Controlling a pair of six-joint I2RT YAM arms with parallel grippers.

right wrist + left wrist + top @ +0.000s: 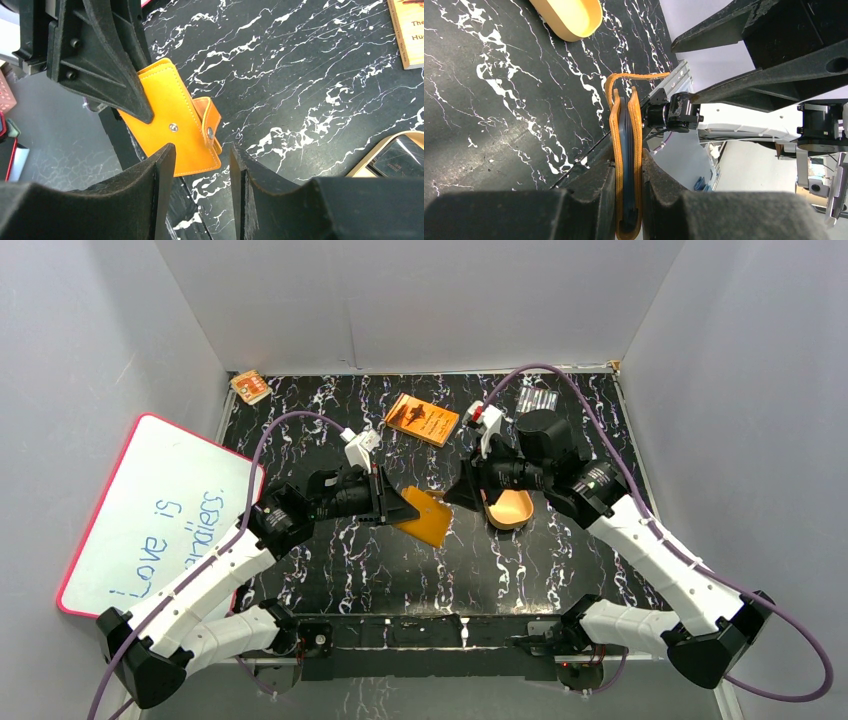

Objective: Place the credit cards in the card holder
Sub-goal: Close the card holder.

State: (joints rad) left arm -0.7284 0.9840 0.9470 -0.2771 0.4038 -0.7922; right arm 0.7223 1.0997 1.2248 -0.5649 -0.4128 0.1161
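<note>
One orange card holder (180, 145), folded | left tool (628, 170) clamps it | right tool (202, 150) released

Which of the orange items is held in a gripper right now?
The card holder, the snap-tab wallet clamped in the left gripper. The orange book and tan oval tray both rest on the table.

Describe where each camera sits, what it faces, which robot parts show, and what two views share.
Top external: above and behind the bases, facing down on the table; both arms show.
Left wrist: on the left arm, facing the card holder pinched in the left claw.
Right wrist: on the right arm, facing the table past the open right claw.
Shared: both wrist views show the card holder.
</note>
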